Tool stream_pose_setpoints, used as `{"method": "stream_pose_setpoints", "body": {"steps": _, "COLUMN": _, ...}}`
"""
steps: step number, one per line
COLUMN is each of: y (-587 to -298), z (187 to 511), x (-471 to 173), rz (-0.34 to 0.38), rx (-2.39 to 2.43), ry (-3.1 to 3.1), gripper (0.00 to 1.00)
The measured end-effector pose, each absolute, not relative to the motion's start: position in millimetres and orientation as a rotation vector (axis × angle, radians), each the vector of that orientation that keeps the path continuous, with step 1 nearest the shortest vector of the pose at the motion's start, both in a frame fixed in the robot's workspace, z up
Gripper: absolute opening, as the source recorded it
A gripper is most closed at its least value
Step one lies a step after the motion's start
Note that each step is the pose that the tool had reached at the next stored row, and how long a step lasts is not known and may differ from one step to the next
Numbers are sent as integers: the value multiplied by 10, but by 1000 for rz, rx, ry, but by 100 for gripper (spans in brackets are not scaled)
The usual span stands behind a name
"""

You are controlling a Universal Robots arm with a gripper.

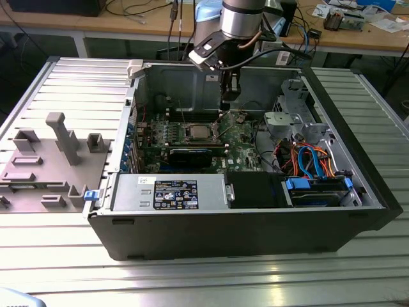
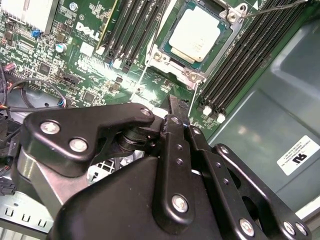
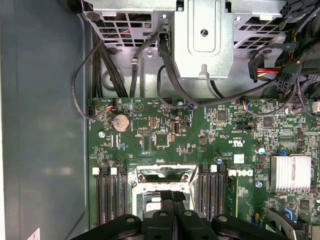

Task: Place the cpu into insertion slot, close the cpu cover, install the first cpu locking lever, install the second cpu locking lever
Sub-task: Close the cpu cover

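The arm [image 1: 241, 19] comes down from above the far side of the open computer case [image 1: 223, 230], which lies on the ribbed metal bench [image 1: 204, 281]. Its wrist is bent so that the hand [image 1: 227, 96] points straight down into the case. In both wrist views the two black fingers [image 3: 167, 200] are pressed together with nothing between them, so the hand is closed and empty. It hangs over the green board, near the socket but apart from it.

Room is tight. Rows of black memory slots [image 2: 240, 60] flank the socket on two sides. The grey case wall [image 2: 270, 100] rises just past one row. A metal drive cage [image 3: 205, 35] with looping black cables stands beyond the board. In the exterior view a black card [image 1: 190, 155] lies just beside the socket on the near side. Straight above the socket the way is open.

The cpu [image 2: 196, 34] sits in the insertion slot [image 1: 183, 133], flat and with its silvery top up. It is square, so it has no long axis, and its sides run parallel to the memory slots. The cpu cover [image 2: 220, 47], a thin silvery frame, stands open beside the chip, which lies uncovered. A thin wire lever [image 2: 270, 7] stands raised from one corner of the socket, unlatched.
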State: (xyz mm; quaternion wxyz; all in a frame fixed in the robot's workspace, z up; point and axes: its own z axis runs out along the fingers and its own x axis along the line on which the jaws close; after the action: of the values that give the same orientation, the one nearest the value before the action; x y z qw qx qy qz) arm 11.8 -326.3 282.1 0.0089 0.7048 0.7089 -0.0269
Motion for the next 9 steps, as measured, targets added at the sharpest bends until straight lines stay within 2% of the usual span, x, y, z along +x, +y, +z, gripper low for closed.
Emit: {"method": "stream_pose_setpoints", "body": {"steps": 9, "y": -3263, "z": 2821, "x": 155, "rz": -84, "rx": 2202, "ry": 2214, "gripper": 11}}
